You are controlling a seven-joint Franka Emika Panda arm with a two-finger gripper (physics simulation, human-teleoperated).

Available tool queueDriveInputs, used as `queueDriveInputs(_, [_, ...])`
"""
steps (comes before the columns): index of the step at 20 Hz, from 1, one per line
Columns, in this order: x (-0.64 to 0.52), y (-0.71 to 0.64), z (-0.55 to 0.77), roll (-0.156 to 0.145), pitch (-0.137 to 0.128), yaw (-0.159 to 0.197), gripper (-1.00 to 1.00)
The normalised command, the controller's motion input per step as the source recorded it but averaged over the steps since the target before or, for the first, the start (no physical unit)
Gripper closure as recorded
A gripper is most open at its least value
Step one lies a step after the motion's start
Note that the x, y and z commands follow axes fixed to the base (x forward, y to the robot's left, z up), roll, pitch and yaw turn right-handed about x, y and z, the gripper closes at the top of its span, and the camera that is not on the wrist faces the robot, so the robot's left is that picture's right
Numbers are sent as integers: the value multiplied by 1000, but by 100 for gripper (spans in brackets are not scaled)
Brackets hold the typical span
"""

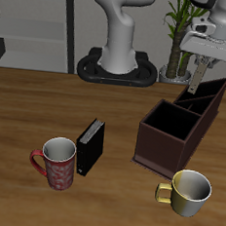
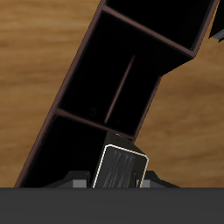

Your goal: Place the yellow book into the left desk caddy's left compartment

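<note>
My gripper [image 1: 201,65] hangs over the back end of the left desk caddy [image 1: 175,126], a long dark brown box with inner dividers. It is shut on the yellow book [image 1: 196,82], a thin grey-tan book held upright. The book's lower edge is about level with the rim of the caddy's farthest-back compartment. In the wrist view the book [image 2: 121,166] shows between my fingers, over the dark compartments of the caddy [image 2: 114,70]. I cannot tell whether the book touches the caddy.
A black book [image 1: 90,145] with white page edges stands near the table's middle. A red mug [image 1: 56,162] stands beside it. A yellow mug [image 1: 189,191] stands near the front edge, in front of the caddy. A potted plant [image 1: 179,38] stands behind the caddy.
</note>
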Motion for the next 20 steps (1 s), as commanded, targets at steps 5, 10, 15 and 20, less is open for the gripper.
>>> queueDriveInputs(5, [39,146,-103,13,25,-10,100])
queueDriveInputs(10, [27,168,-162,38,28,5,100])
queueDriveInputs(15, [12,118,-153,16,31,-9,100])
queueDriveInputs(20, [26,160,-246,30,22,12,100])
